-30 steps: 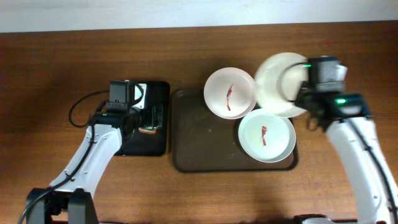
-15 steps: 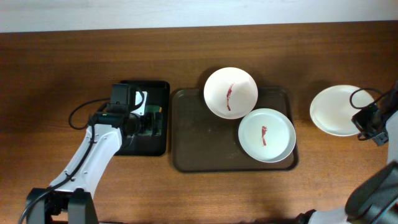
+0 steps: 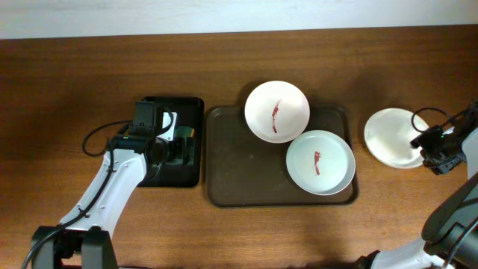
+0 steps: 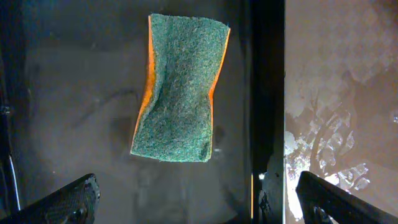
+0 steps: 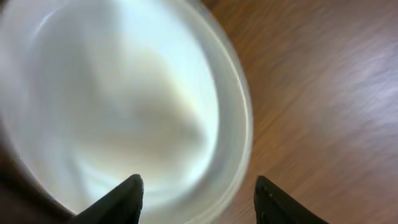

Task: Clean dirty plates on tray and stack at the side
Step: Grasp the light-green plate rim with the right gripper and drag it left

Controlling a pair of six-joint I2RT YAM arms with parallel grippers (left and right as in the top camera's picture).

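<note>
**A:** How does the right pincer (image 5: 199, 196) stand?

**B:** Its fingers are apart at the edge of the plain white plate (image 5: 118, 93). Bare wood shows between one finger and the rim, so it grips nothing. The wrist view is blurred, so I cannot tell whether the other finger touches the plate.

**A:** And from above?

**B:** There the pincer is partly cut off at the frame's edge, and a cable crosses the plate's rim. The plate lies on the surface (image 3: 75, 75), apart from the brown tray (image 3: 231, 172), on its right.

**A:** And the left pincer (image 4: 199, 199)?

**B:** It is wide, with only its tips showing. It hangs over a green-and-orange sponge (image 4: 180, 87) in the black tray (image 4: 74, 93). From above, the arm hides most of it.

**A:** And the other plates?

**B:** There are two, each white with a red smear. The far smeared plate (image 3: 277, 111) overhangs the brown tray's far rim. The near smeared plate (image 3: 320, 162) sits at the tray's right end, and the two rims meet.
</note>
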